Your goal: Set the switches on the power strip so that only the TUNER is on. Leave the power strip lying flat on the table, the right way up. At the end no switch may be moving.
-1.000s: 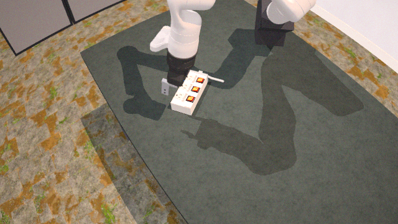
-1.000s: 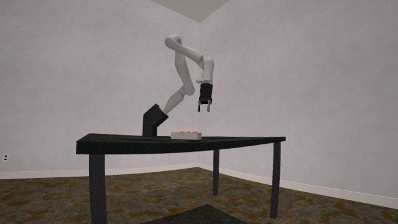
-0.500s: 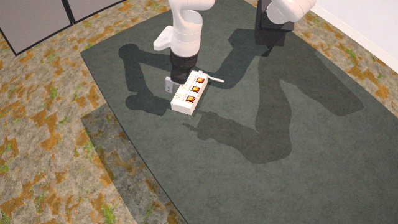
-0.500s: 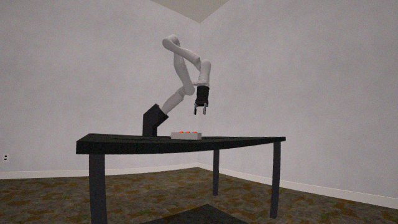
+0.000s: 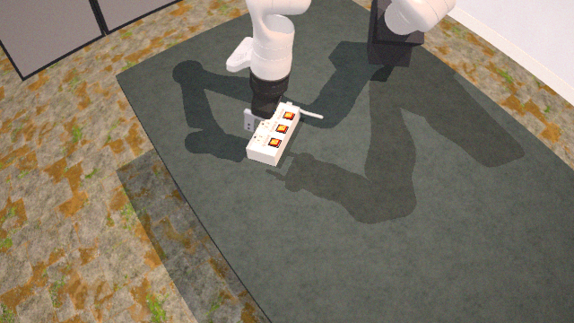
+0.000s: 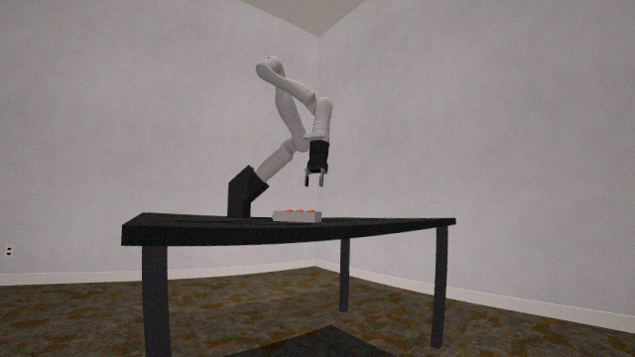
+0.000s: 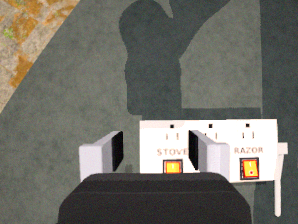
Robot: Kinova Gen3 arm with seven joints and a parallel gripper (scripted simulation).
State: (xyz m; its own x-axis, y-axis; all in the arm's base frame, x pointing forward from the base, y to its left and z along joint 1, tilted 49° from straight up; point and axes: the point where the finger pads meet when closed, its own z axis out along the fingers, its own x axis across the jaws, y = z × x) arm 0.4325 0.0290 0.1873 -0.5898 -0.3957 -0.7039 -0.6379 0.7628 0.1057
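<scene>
A white power strip lies flat, right way up, on the dark table. Its three rocker switches all glow orange. In the wrist view I read STOVE over one lit switch and RAZOR over another. The middle switch and its label are hidden behind my right finger. My gripper is open and empty. It hangs well above the strip, over the STOVE end.
A short white cord stub sticks out of the strip's far end. The arm's black base stands at the back of the table. The table's straight left edge lies near the strip.
</scene>
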